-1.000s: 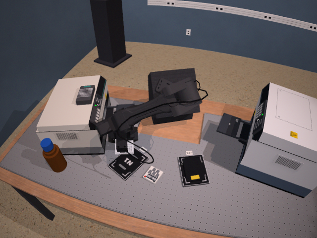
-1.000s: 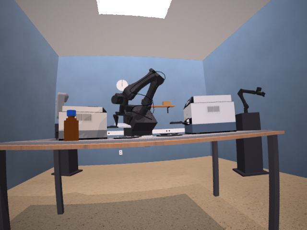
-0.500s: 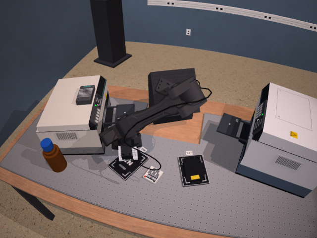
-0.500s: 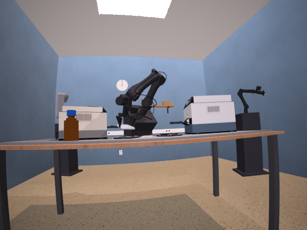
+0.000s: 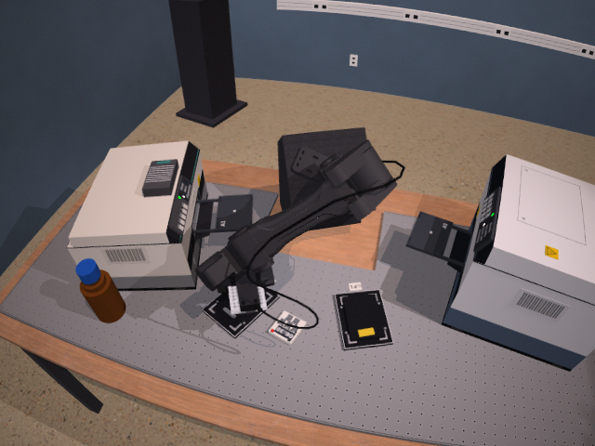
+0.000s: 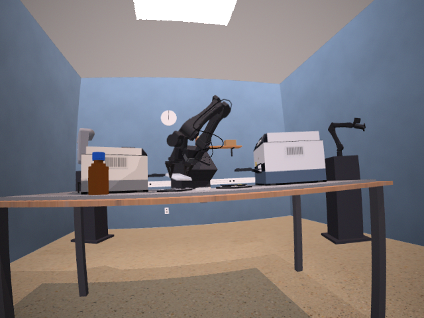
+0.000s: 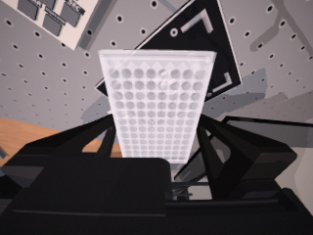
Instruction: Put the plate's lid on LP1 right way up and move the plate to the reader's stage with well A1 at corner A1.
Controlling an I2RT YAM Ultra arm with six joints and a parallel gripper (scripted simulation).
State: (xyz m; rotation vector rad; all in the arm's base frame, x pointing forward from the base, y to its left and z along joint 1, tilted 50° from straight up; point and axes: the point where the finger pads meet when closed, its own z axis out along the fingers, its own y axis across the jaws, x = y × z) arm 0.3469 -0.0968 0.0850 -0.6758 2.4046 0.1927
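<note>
Gripping 1 white plate (image 5: 233, 299) (image 6: 181, 177) (image 7: 156, 105), hand (image 5: 247, 296) (image 6: 177, 174) (image 7: 156, 117) above black nest (image 5: 235, 328) (image 6: 171, 190) (image 7: 217, 54), arm (image 5: 297, 216) (image 6: 203, 119) bent

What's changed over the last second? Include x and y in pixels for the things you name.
The arm (image 5: 297, 213) (image 6: 205, 118) carried the white plate (image 5: 233, 301) (image 6: 181, 177) (image 7: 157, 105) frontward and slightly toward the reader (image 5: 552, 191) (image 6: 291, 157), over the N1 pad (image 5: 236, 327) (image 6: 174, 189) (image 7: 220, 54). Nothing newly gripped or released; the plate remains between the jaws. Bottle (image 5: 104, 299) (image 6: 98, 179), reader and dispenser (image 5: 126, 196) (image 6: 136, 167): unchanged.
</note>
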